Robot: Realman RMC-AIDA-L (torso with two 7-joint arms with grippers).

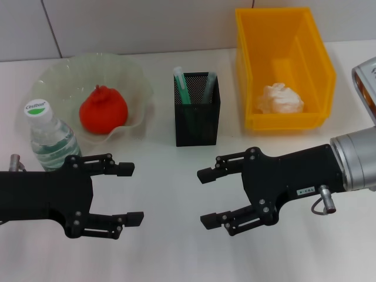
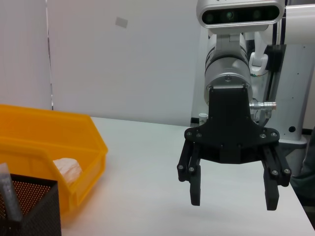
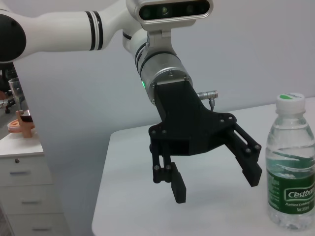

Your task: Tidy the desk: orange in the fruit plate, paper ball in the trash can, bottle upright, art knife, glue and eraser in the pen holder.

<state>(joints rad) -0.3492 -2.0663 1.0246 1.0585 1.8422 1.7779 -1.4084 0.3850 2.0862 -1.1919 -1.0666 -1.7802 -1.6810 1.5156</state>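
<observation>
Beside fruit plate (image 1: 135, 76): bottle (image 1: 51, 141) upright, cap up.

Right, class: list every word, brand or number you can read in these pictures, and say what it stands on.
"Cestbon": on the bottle label, right edge cut off, and again on its cap.
Small white tag on the right gripper: too small to read.
Nothing else is legible.

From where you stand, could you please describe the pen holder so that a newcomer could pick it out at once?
Start at the large yellow-orange plastic bin at the desk's far right; the next thing on the robot's left is a square black metal mesh cup. Unlike the bin and the pale-green wavy-rimmed dish beyond, it is dark, see-through, taller than wide, with tubes sticking out.
</observation>
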